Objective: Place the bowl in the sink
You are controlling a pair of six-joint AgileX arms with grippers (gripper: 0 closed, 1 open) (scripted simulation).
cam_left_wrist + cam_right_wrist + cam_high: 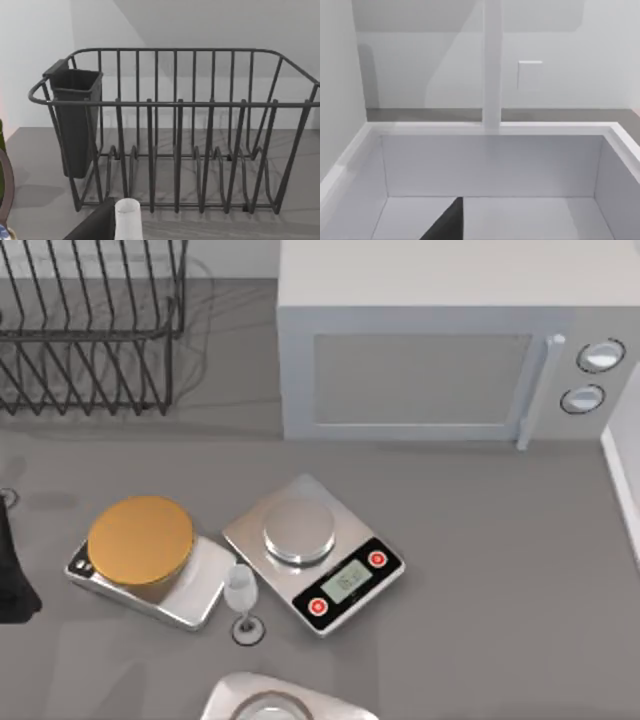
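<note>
- Our left arm (15, 570) sits at the table's left edge; we cannot tell its gripper's state.
- Our right wrist view looks into the white sink (490, 165).
- A bowl's reddish-brown rim (6, 190), we think, edges the left wrist view.
- The kitchen scale (315, 555) display is unreadable.
</note>
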